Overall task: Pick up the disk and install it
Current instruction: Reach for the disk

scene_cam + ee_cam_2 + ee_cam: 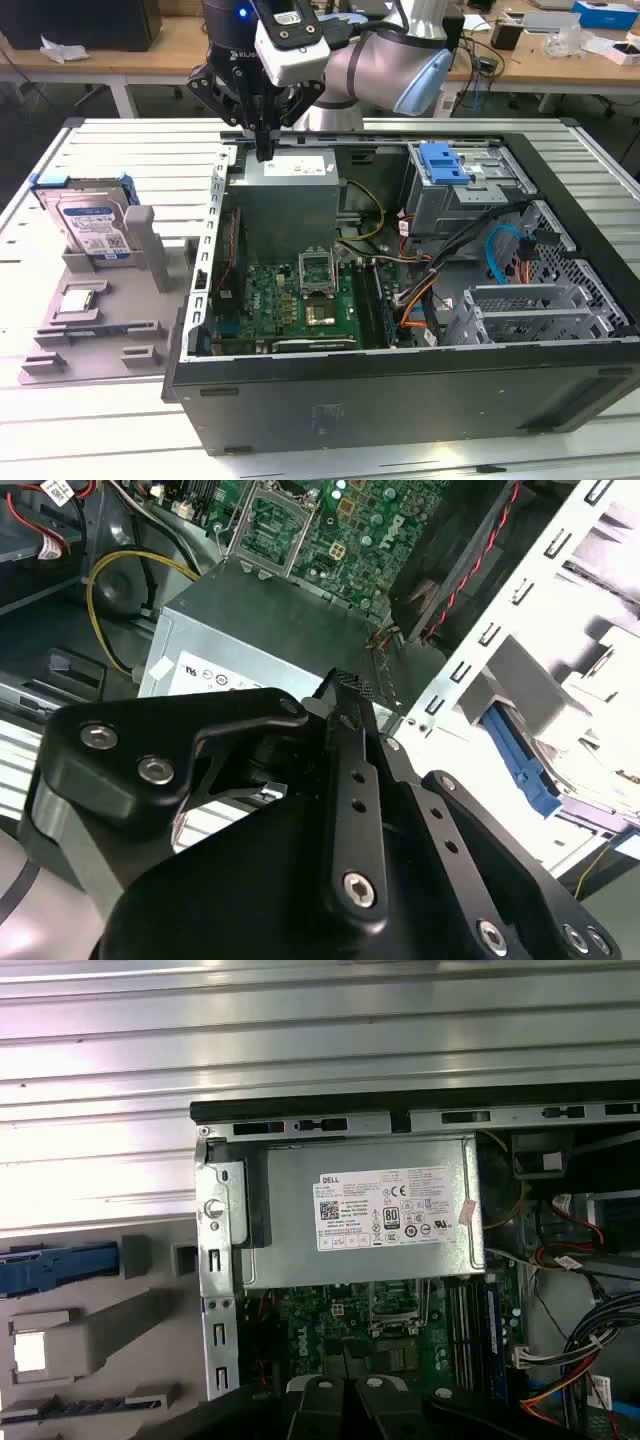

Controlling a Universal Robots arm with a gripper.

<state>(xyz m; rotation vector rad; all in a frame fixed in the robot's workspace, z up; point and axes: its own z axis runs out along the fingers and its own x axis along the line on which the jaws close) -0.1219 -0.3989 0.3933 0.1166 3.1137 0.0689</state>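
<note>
The open case (pixel 400 390) lies on a slatted metal desk (pixel 100 420). On the exterior view's left, just beside the case, sits a grey holder (pixel 110 310). A small chip (pixel 78 300) rests in its near part, and the disk (pixel 92 222) stands on edge in a slot at its far end, untouched.

Farther back, the gripper (pixel 264 150) hangs over the far left corner of the power supply (pixel 285 195), well apart from the disk. Its fingers (pixel 350 780) are pressed together and hold nothing. By my reading the pick is not yet begun. A grasp would call for the fingers to part and come down squarely over the disk's upper edge, clear of the holder's posts.

At the case's far right, a blue bracket (pixel 445 162) sits on the drive bay.

Beyond the desk the room has wooden benches (pixel 110 45) with boxes and cables on them.
</note>
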